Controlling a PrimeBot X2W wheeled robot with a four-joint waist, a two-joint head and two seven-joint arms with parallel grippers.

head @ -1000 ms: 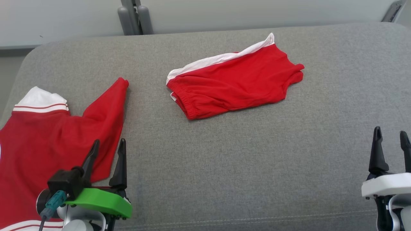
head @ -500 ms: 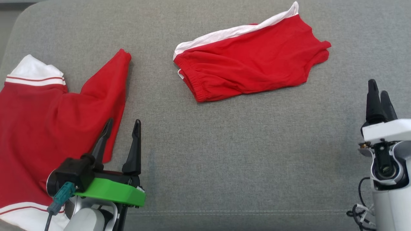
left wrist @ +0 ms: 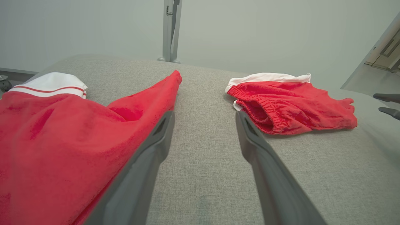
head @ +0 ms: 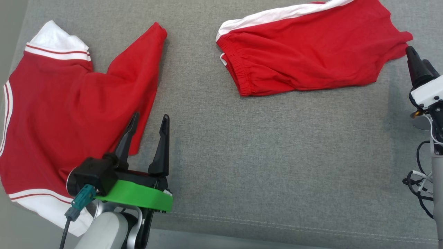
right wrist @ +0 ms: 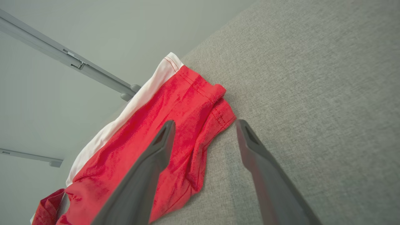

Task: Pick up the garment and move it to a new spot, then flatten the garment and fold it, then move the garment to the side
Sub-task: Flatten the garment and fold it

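Both claws are wide open and empty, so the right claw (head: pixel 418 58), just beside the leg hem of the red shorts (head: pixel 304 58) on the grey cushion (head: pixel 277 155), should drop low and pinch both layers while the left claw (head: pixel 150 116) avoids the shirt (head: pixel 69 114).

Grey fabric cushion (head: pixel 263 155), red jacket (head: pixel 69 114) with white striped trim, pale wall (left wrist: pixel 93 25), metal post (left wrist: pixel 170 31)

Matt red cloth shorts (head: pixel 311 55) on coarse grey upholstery (head: pixel 277 155)
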